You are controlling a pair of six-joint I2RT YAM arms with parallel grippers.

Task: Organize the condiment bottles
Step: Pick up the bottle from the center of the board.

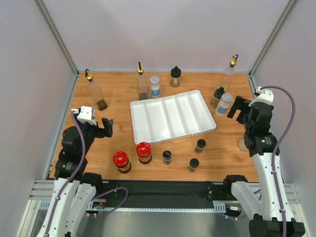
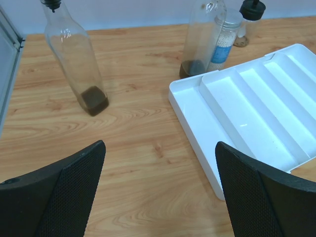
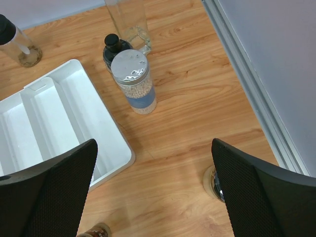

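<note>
The condiment bottles stand scattered round a white divided tray (image 1: 173, 116). Gold-spouted clear bottles (image 1: 94, 91) (image 1: 142, 84) (image 1: 228, 74) line the back. Two red-lidded jars (image 1: 121, 161) (image 1: 144, 152) and three small black-capped jars (image 1: 167, 157) (image 1: 193, 164) (image 1: 200, 145) sit in front of the tray. My left gripper (image 2: 159, 148) hangs open over bare wood left of the tray (image 2: 247, 113), holding nothing. My right gripper (image 3: 154, 143) is open and empty near the tray's right corner, with a silver-lidded jar (image 3: 134, 81) and a black-capped jar (image 3: 112, 47) ahead of it.
A silver-lidded jar (image 1: 155, 86) and a black-capped bottle (image 1: 175, 77) stand behind the tray. A further jar (image 3: 210, 180) sits partly hidden under my right finger. Grey walls and metal rails (image 3: 247, 84) bound the table on three sides.
</note>
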